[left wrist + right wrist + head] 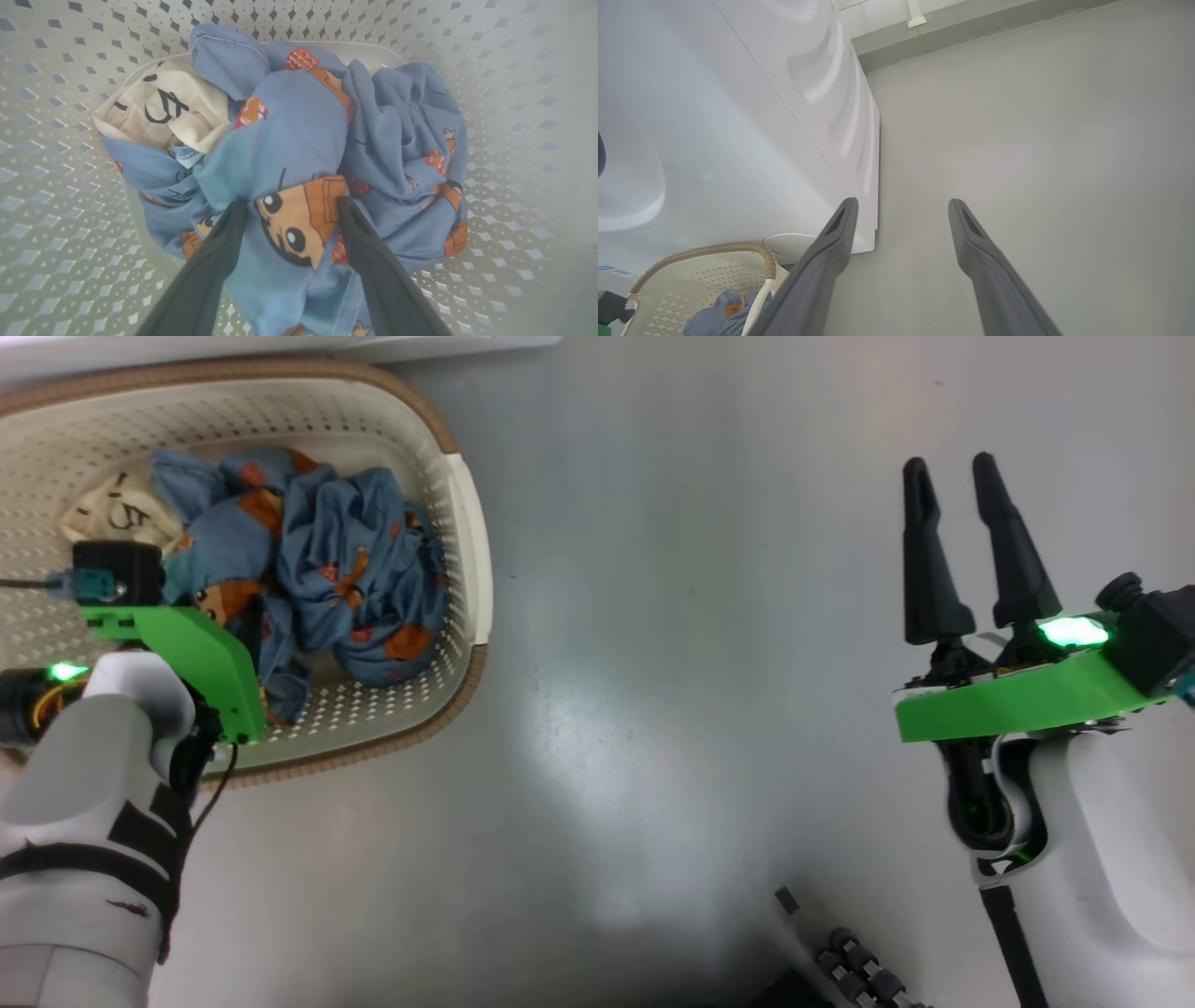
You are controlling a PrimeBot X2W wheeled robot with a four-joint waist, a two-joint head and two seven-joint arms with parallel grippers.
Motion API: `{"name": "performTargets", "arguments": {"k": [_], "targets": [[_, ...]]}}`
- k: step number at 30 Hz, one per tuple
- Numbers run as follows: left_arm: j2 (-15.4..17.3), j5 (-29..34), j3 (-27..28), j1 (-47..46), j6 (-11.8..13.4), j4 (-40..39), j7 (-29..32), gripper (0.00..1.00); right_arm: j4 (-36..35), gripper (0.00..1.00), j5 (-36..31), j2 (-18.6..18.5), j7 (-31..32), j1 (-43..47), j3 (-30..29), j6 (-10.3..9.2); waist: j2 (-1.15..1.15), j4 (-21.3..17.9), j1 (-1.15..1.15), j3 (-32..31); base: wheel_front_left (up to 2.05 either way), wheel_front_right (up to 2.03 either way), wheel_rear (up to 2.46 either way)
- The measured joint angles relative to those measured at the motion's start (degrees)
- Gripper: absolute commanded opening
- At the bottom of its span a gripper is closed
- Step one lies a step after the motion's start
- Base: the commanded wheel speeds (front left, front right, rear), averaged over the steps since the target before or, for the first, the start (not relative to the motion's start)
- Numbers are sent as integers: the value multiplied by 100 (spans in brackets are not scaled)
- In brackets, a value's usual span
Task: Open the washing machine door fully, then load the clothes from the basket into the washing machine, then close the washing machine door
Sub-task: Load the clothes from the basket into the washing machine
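The cream basket point(464, 523) with its brown rim stands on the floor at the upper left. In it lie the clothes point(355, 569), crumpled light blue fabric with orange-brown figures and a cream patch. My left gripper point(292, 203) reaches down into the basket, open, with its two fingers on either side of a raised fold of the clothes point(299, 140). My right gripper point(949, 467) hangs open and empty over bare floor, far right of the basket. The white body of the washing machine point(738, 116) stands just behind the basket point(705, 275). The washing machine door is out of view.
Grey floor point(700, 616) stretches between the basket and my right arm. A dark part of the robot's base point(850, 961) shows at the bottom edge. In the right wrist view, a wall skirting point(971, 32) runs behind the machine.
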Motion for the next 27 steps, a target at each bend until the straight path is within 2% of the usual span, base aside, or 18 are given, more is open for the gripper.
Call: {"name": "performTargets", "arguments": {"k": [9,10,11,12,13,20,27], "targets": [[155,-16,-34,-155,69,12,175,100,-45,100,-1,63,0,-73,130,0,0,-187,0,162,0,0,0],[159,-27,-35,-157,66,12,203,93,-53,100,-1,65,0,-77,138,0,0,-207,0,168,0,0,0],[163,-55,-36,-156,64,14,226,59,-52,100,0,69,0,-77,153,0,0,-227,0,172,0,0,0],[169,-59,-37,-156,42,14,226,35,-51,100,0,74,0,-77,169,0,0,-246,0,172,0,0,0],[178,-59,-47,-156,42,13,229,0,-49,100,0,75,0,-77,189,0,0,-264,0,170,0,0,0],[164,-122,-65,-136,14,14,253,0,-37,100,0,85,0,-73,202,0,0,-292,0,44,0,0,0],[102,-254,-43,42,-78,20,-189,0,8,100,0,86,0,-60,105,0,0,-224,0,-284,0,0,0]]}}
